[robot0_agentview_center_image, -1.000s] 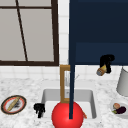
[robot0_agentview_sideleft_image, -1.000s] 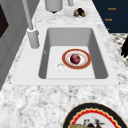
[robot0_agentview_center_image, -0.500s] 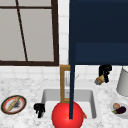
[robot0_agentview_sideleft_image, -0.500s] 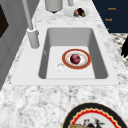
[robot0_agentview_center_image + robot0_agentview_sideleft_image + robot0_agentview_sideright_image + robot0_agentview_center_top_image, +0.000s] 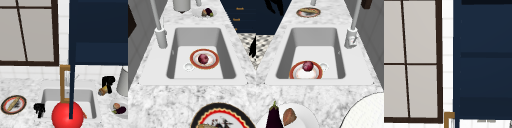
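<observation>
Two hands: left hand (image 5: pixel 39 109), right hand (image 5: pixel 108 82); three plates.

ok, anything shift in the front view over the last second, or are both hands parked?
One visible change. The right robot hand hangs over the counter right of the sink, fingers curled on a small brownish item, lower than before. The left robot hand stays at the sink's left edge. The plate with the red fruit in the basin hasn't moved.
</observation>
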